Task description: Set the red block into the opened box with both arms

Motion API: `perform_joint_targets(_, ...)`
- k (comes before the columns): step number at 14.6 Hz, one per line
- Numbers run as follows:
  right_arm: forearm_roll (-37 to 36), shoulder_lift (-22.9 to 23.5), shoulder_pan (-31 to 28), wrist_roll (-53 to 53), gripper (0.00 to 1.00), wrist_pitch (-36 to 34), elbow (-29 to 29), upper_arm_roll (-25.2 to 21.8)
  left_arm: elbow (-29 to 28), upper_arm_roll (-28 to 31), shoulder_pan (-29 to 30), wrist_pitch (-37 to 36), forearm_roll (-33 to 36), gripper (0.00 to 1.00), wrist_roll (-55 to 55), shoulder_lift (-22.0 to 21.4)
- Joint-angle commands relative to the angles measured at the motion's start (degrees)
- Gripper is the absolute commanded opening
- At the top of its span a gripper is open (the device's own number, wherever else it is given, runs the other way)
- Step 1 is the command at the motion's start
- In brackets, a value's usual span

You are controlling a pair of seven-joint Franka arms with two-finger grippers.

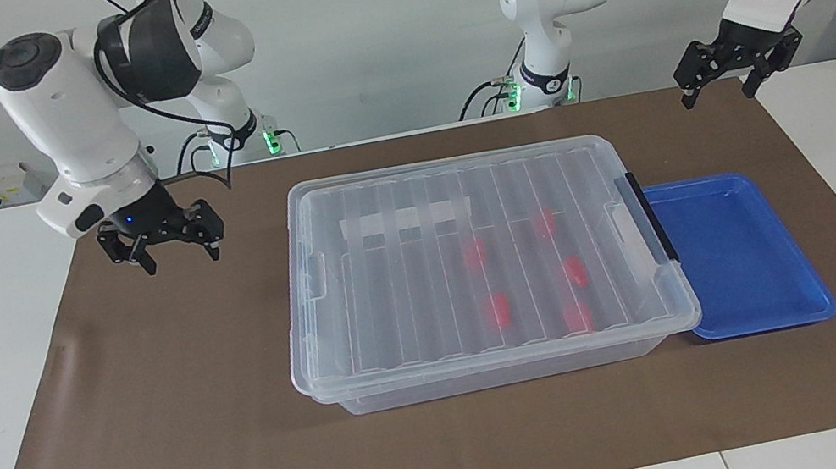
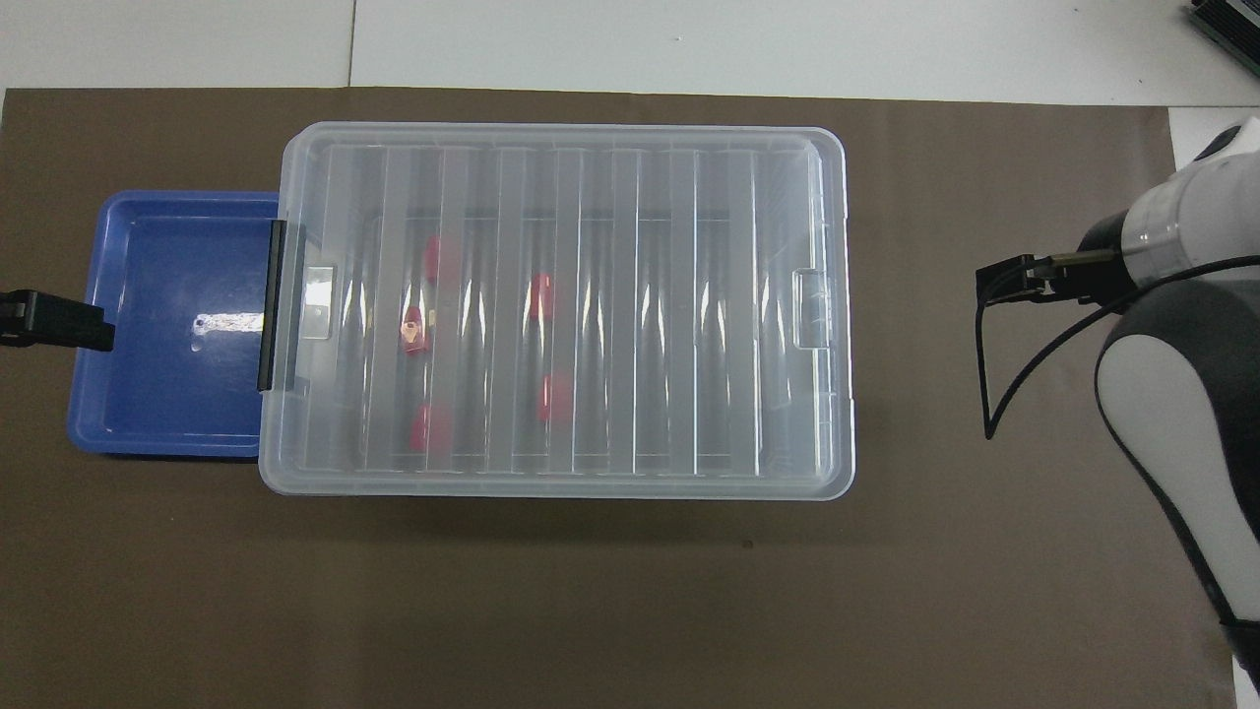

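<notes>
The box [image 1: 396, 307] is a large clear bin in the middle of the brown mat, and its ribbed lid lies flat on top. Several red blocks show through the lid, among them one red block [image 1: 498, 310] [image 2: 554, 396]. A black handle bar [image 1: 651, 215] sits on the end toward the left arm. My right gripper [image 1: 179, 255] [image 2: 1004, 281] hangs open and empty over the mat, well apart from the box's other end. My left gripper [image 1: 715, 92] [image 2: 69, 321] waits open and empty, high over the mat's edge by the blue tray.
A shallow blue tray [image 1: 740, 255] [image 2: 167, 325] lies against the box's handle end with nothing in it. The brown mat [image 1: 183, 413] covers the middle of the white table.
</notes>
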Motion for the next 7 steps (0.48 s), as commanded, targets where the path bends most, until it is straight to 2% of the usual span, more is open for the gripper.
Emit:
perform_joint_targets(1,-1.1,-2.6,-1.9,2.3,1.00,-7.0,2.4,0.5,0.6,0.2,-0.1,-1.4,0.7,1.00,1.0,-0.3)
perform_joint_targets(4,-1.3,-3.0,-1.9,4.9,1.00,-16.3,7.9,0.6,0.5,0.2,0.0,-1.1,0.7,1.00,1.0,-0.3)
perform_joint_targets(7,-1.3,-3.1,-2.8,4.2,1.00,-18.5,8.4,0.4,0.4,0.1,-0.4,-1.0,0.7,1.00,0.9,-0.4)
